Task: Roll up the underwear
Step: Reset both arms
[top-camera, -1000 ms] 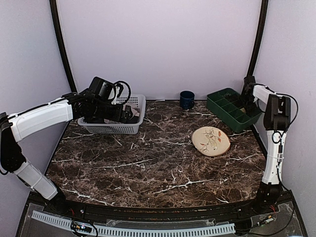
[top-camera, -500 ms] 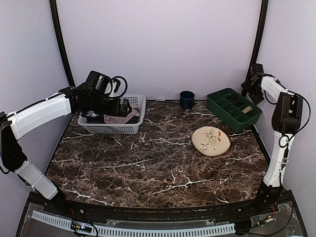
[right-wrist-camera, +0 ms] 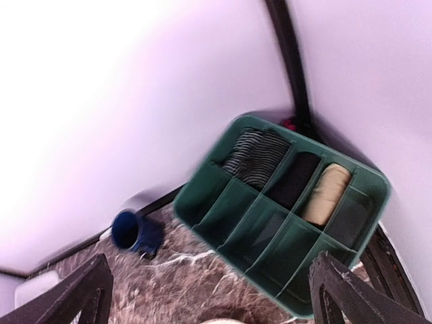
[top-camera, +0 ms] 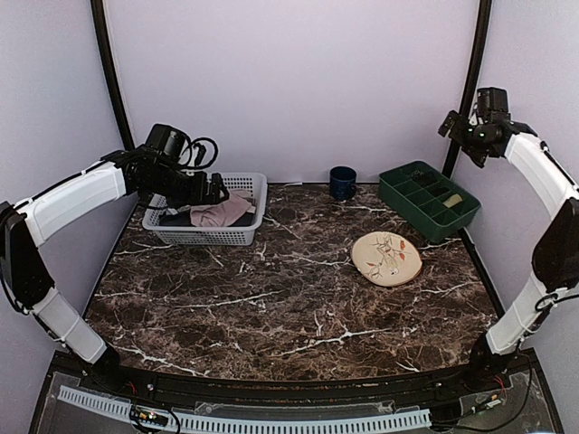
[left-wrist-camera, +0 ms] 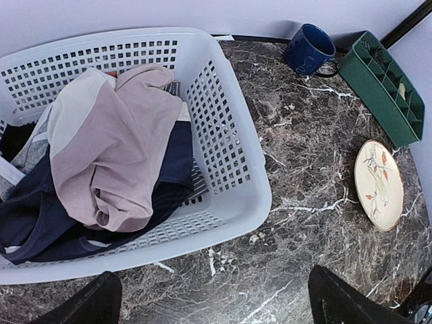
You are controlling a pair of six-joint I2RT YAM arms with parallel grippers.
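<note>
Marble tabletop [top-camera: 289, 298] carries a white basket [top-camera: 204, 237] at ten o'clock; the left gripper [left-wrist-camera: 212, 290] hovers over it, jaws wide apart, probably to dig, since the underwear cannot be picked out under the pink garment [left-wrist-camera: 115, 162]. Right gripper [right-wrist-camera: 209, 270], also spread, hangs at two o'clock, out of the way.

A white basket [left-wrist-camera: 229, 169] is seen just ahead of the left gripper [left-wrist-camera: 216, 307], with a pale pink garment [left-wrist-camera: 115, 155] laid over dark navy cloth [left-wrist-camera: 40, 216] inside. Further ahead and to the right, a blue mug [left-wrist-camera: 309, 48], a green divided tray [left-wrist-camera: 385, 88] and a round plate [left-wrist-camera: 378, 185] are set on the marble table [left-wrist-camera: 304, 256].
</note>
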